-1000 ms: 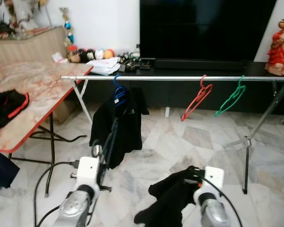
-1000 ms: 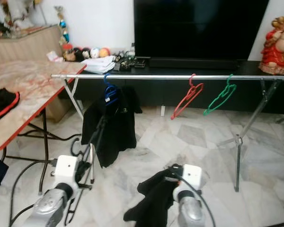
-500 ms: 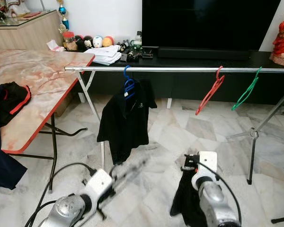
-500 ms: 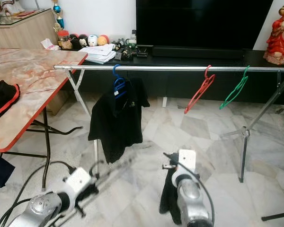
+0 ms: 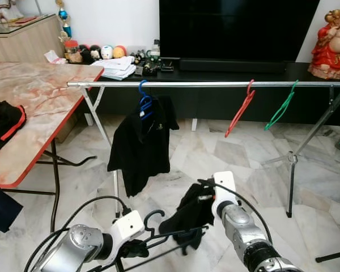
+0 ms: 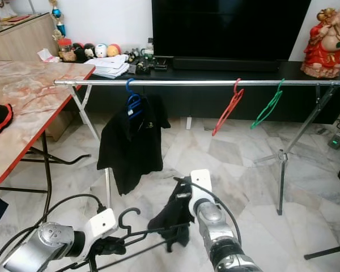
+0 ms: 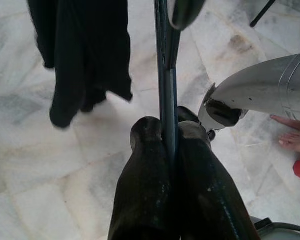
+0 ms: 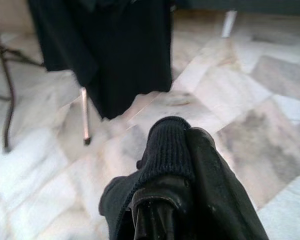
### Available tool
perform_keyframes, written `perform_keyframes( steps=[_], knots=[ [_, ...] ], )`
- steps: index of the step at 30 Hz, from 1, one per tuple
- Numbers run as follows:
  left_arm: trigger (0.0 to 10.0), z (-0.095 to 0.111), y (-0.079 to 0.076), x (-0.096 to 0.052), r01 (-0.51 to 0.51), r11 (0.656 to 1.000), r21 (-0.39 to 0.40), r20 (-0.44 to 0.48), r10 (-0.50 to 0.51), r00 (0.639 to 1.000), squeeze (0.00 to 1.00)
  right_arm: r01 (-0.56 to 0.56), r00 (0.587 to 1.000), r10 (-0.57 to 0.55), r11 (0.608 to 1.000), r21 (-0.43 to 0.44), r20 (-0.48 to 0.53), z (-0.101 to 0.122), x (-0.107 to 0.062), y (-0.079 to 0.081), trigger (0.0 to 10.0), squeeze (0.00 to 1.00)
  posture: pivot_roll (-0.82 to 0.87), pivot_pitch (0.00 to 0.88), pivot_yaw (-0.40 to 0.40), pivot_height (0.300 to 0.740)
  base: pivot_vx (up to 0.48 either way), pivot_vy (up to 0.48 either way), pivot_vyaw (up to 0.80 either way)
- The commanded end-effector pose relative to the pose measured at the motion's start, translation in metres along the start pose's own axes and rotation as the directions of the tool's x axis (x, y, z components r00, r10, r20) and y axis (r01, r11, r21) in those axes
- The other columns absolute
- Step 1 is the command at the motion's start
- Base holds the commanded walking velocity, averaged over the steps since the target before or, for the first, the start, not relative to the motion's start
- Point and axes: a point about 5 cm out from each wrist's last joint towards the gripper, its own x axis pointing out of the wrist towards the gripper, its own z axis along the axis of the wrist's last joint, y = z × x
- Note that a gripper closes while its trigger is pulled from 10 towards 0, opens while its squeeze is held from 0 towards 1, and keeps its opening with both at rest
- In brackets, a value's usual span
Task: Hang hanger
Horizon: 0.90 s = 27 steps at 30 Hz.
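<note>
Left gripper (image 7: 169, 137) low over the marble floor (image 5: 226, 153), fingers clamped on a black hanger (image 5: 158, 235). Right gripper (image 8: 172, 150) beside it, fingers closed on a dark garment (image 5: 187, 212), probably a shirt. Rail (image 5: 215, 84) ahead carries 3 hangers; open stretch between blue hanger (image 5: 144, 102) and red hanger (image 5: 241, 110). No legible writing.

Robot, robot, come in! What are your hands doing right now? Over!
Left gripper shut on black hanger, low. Right gripper shut on black garment. Rail ahead; black shirt, red hanger, green hanger hang there.
</note>
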Motion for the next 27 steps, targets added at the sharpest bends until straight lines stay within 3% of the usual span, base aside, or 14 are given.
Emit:
perform_keyframes(
  steps=[1,8,15,16,20,27],
  knots=[
    [10.0,0.004,0.004,-0.002,-0.027,1.000,0.005,0.015,0.027,1.000,0.00,-0.006,0.999,0.006,1.000,-0.015,0.036,0.016,0.002,-0.001,10.0,0.00,0.11,0.000,0.024,0.740,0.000,0.000,0.00],
    [10.0,0.009,0.013,-0.003,-0.128,0.992,0.020,0.017,0.128,0.992,0.00,0.010,0.999,-0.010,1.000,-0.001,0.048,0.020,0.002,-0.008,10.0,0.00,0.10,0.000,0.034,0.740,0.000,0.000,0.00],
    [10.0,0.010,0.013,-0.004,-0.127,0.991,0.034,0.013,0.126,0.992,0.00,0.015,0.999,-0.016,1.000,0.010,0.046,0.015,0.001,-0.009,10.0,0.00,0.10,0.000,0.039,0.740,0.000,0.000,0.00],
    [10.0,0.010,0.018,-0.004,-0.177,0.983,0.048,0.016,0.176,0.984,0.00,0.014,0.999,-0.014,1.000,0.004,0.045,0.014,0.001,-0.009,10.0,0.00,0.09,0.000,0.040,0.740,0.000,0.000,0.00],
    [10.0,0.018,0.028,-0.002,-0.267,0.963,0.019,0.074,0.265,0.961,0.00,-0.018,0.999,0.018,1.000,-0.004,0.048,0.015,0.001,-0.007,10.0,0.00,0.08,0.000,0.041,0.740,0.000,0.000,0.00],
    [10.0,0.029,0.029,0.001,-0.285,0.958,0.004,0.138,0.282,0.950,0.00,-0.039,0.998,0.039,0.999,-0.004,0.049,0.016,0.001,-0.006,10.0,0.00,0.08,0.000,0.042,0.740,0.000,0.000,0.00]
  ],
)
